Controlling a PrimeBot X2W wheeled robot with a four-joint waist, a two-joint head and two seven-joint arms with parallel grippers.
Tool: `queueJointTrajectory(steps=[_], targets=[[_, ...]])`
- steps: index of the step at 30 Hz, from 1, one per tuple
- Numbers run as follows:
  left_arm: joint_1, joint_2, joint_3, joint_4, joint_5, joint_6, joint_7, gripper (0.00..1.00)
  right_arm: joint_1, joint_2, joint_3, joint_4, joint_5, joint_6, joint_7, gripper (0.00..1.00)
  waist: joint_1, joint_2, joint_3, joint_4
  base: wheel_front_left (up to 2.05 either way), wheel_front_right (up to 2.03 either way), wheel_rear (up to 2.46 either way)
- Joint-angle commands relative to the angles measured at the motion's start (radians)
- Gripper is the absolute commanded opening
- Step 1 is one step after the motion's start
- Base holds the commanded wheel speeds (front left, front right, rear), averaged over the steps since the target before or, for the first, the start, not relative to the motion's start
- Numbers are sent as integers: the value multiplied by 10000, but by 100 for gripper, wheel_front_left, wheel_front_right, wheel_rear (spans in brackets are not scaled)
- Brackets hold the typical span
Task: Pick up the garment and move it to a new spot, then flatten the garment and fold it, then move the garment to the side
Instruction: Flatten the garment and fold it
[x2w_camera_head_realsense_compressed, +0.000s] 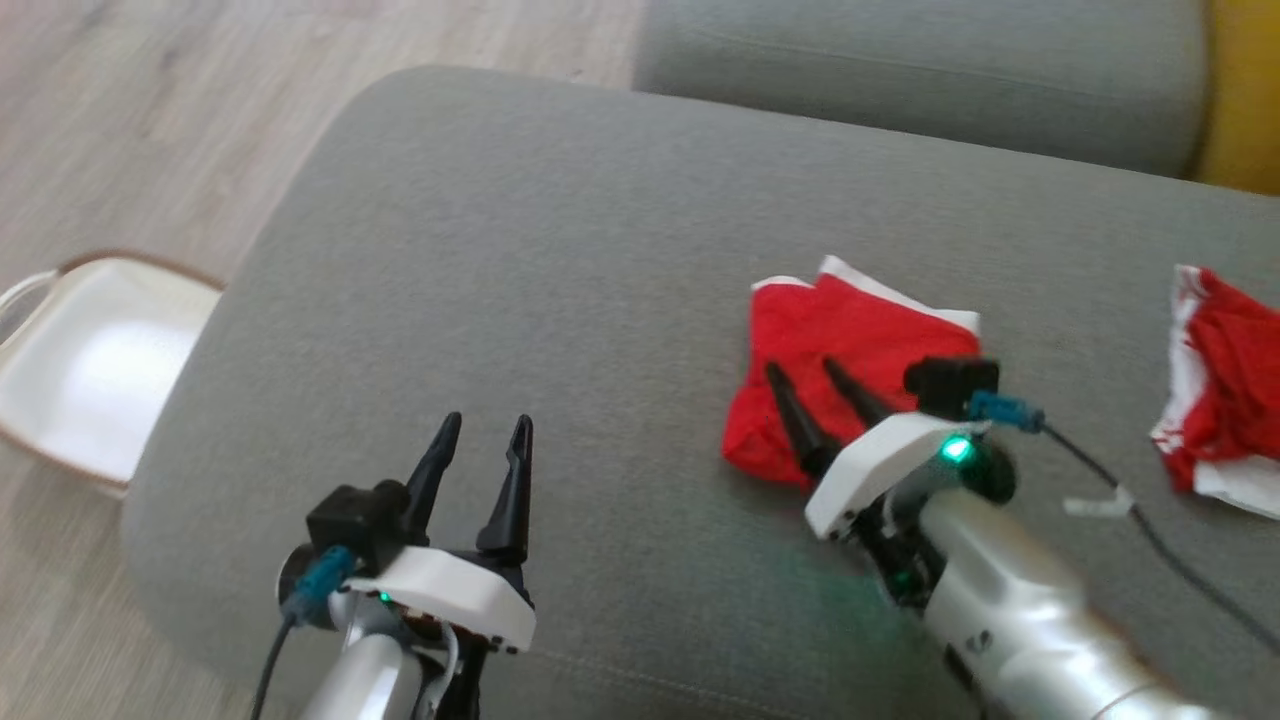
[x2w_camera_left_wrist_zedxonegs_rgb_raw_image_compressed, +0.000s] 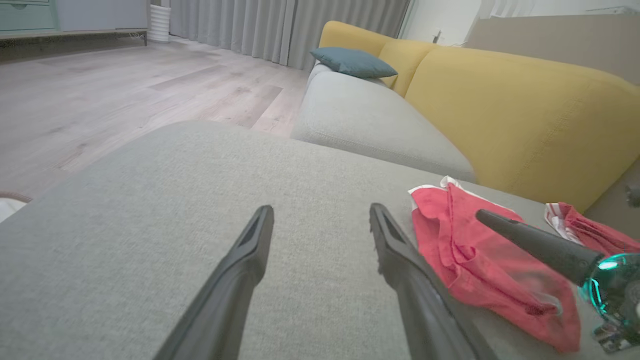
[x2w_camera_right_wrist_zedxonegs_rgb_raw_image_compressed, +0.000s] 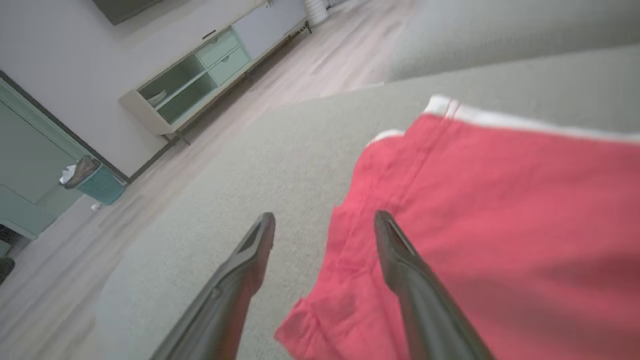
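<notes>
The red garment (x2w_camera_head_realsense_compressed: 870, 325) lies roughly folded on the grey cushion (x2w_camera_head_realsense_compressed: 560, 250), right of centre in the head view. My right gripper (x2w_camera_head_realsense_compressed: 800, 366) hangs over its lower-left edge, fingers wide and empty, straddling that edge. The left gripper (x2w_camera_head_realsense_compressed: 487, 420), equally wide, sits well apart at lower left, so the right arm is nearer.

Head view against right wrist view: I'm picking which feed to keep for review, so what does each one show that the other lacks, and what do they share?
The head view adds the left gripper, open above the cushion, a second red garment at the right edge, and a white basket on the floor. The right wrist view adds a pale cabinet with teal drawers and a teal bin by the wall. Both show the red garment on the grey cushion, with the open fingers of the right gripper over it.
</notes>
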Motion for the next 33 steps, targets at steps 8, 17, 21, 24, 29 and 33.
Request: queueJointTrajectory(steps=[8, 17, 21, 24, 29, 33], targets=[[-406, 20, 764, -914, -24, -14, -122, 100, -443, -1123, -1362, -963, -3029, -7, -472, 100, 0, -1, -309, -1311, 0, 0, 0], [-285, 20, 1231, -1358, -44, 61, -122, 100, 2251, -870, -5067, -4423, -6799, -7, -477, 100, 0, -1, -431, -2264, 0, 0, 0], [-162, 20, 1366, -1490, -20, 95, -122, 100, 3460, -314, -6029, -5644, -7790, -7, -470, 100, 0, -1, -498, -2518, 0, 0, 0], [-15, 20, 1422, -1552, 1, 105, -122, 100, 4169, -59, -6474, -6314, -8208, -7, -373, 100, 0, -1, -542, -2638, 0, 0, 0], [275, 20, 1475, -1601, 30, 57, -122, 100, 4913, 99, -6785, -7036, -8302, -7, -226, 100, 0, -1, -530, -2789, 0, 0, 0], [356, 20, 1488, -1610, 12, 36, -122, 100, 5151, 108, -6688, -7373, -7967, -7, -128, 100, 0, -1, -460, -2798, 0, 0, 0]])
